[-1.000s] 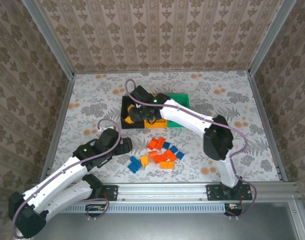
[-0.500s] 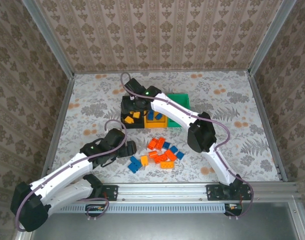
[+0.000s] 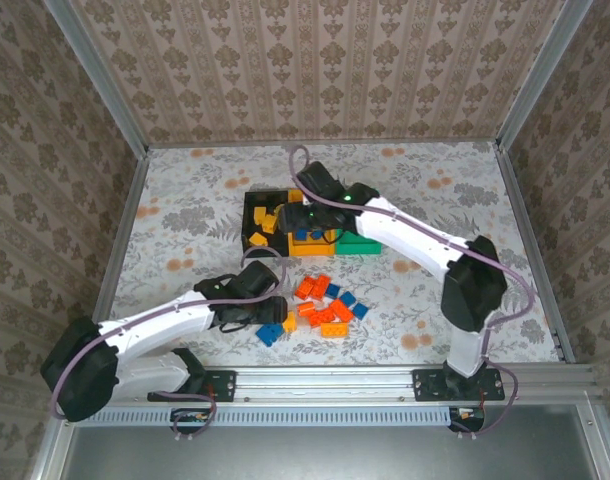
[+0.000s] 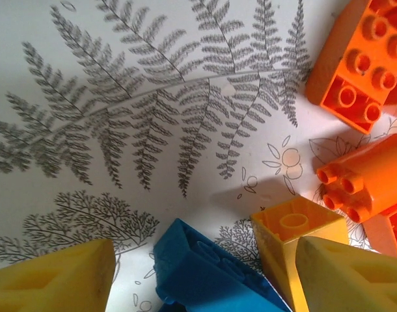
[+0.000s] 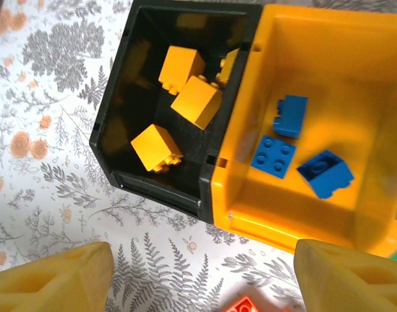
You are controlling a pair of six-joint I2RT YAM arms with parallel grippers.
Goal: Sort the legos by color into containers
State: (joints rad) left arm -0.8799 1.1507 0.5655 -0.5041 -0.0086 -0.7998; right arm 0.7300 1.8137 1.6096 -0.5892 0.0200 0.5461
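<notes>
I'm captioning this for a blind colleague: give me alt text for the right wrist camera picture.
Seen from above, a black bin holding several yellow-orange bricks touches a yellow-orange bin holding three blue bricks, on a fern-print table. The right gripper hangs open above them, its yellow fingertips at the bottom corners, nothing between them.

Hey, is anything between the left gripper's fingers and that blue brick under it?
Yes. A yellow-orange brick sits beside the blue brick, between it and one finger of the left gripper; closing would probably catch both.
</notes>
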